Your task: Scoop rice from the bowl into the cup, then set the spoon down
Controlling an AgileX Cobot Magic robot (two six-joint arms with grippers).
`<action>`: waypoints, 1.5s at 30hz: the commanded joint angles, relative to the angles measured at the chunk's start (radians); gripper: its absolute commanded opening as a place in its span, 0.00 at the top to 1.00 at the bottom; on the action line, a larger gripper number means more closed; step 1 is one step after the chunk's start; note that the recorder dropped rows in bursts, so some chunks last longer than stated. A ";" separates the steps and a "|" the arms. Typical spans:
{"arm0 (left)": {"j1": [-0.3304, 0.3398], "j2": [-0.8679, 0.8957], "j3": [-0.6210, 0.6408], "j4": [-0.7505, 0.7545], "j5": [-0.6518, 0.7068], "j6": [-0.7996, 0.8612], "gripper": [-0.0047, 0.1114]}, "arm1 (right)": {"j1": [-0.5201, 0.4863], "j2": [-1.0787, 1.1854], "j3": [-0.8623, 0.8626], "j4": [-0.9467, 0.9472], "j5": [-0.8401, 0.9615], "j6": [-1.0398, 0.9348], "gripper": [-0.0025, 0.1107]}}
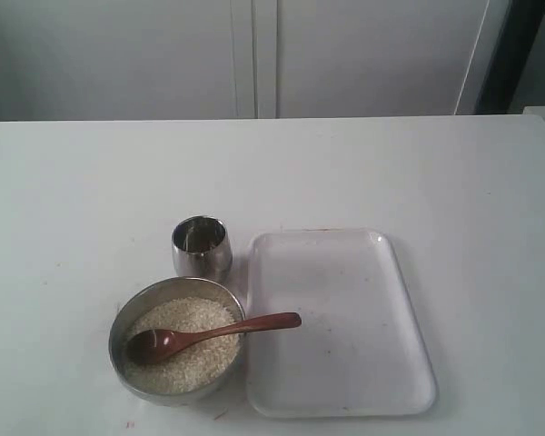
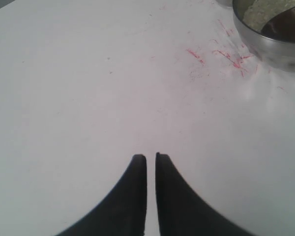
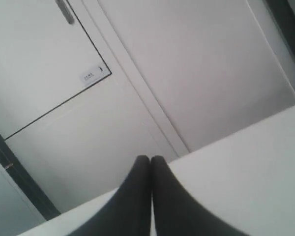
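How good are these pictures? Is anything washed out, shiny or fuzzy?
Exterior view: soft, even light with faint shadows; the pale tray barely stands out from the white table; the cup shows reflections. Left wrist view: bright sheen on the bowl wall; the left gripper is soft-edged near the lens. Right wrist view: hazy, with the right gripper blurred against the cabinet doors.

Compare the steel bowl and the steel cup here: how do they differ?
The bowl is wide and shallow; the cup is narrower and taller for its width. The bowl holds rice with the spoon resting in it, handle over the rim; the cup shows no rice. The bowl sits nearer the exterior camera, the cup just behind it. Both are shiny steel, upright, left of the tray in that view.
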 commanded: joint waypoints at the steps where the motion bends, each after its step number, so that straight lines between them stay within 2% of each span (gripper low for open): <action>1: -0.005 0.000 0.009 -0.006 0.050 -0.005 0.84 | -0.004 0.003 -0.155 -0.001 0.281 -0.052 0.98; 7: -0.005 0.000 0.009 -0.006 0.050 -0.005 0.84 | -0.004 0.255 -0.446 0.018 0.600 -0.280 0.98; 11: -0.005 0.000 0.009 -0.006 0.050 -0.005 0.84 | -0.004 0.490 -0.681 0.142 0.805 -0.504 0.98; 15: -0.005 0.000 0.009 -0.006 0.050 -0.005 0.84 | -0.004 0.693 -0.911 0.309 0.918 -0.712 0.98; 17: -0.005 0.000 0.009 -0.006 0.050 -0.005 0.84 | -0.002 0.772 -1.005 0.375 0.980 -0.781 0.98; 22: -0.005 0.000 0.009 -0.006 0.050 -0.005 0.84 | 0.041 0.972 -1.208 0.450 1.167 -0.801 0.98; 27: -0.005 0.000 0.009 -0.006 0.050 -0.005 0.84 | 0.158 1.147 -1.348 0.445 1.215 -0.812 0.98; 32: -0.005 0.000 0.009 -0.006 0.050 -0.005 0.84 | 0.364 1.257 -1.411 0.417 1.215 -0.856 0.98; 35: -0.005 0.000 0.009 -0.006 0.050 -0.005 0.84 | 0.534 1.313 -1.414 0.256 1.215 -0.854 0.98; 39: -0.005 0.000 0.009 -0.006 0.050 -0.005 0.84 | 0.699 1.382 -1.412 0.010 1.215 -0.866 0.98; 45: -0.005 0.000 0.009 -0.006 0.050 -0.005 0.84 | 0.776 1.479 -1.412 -0.046 1.215 -0.969 0.98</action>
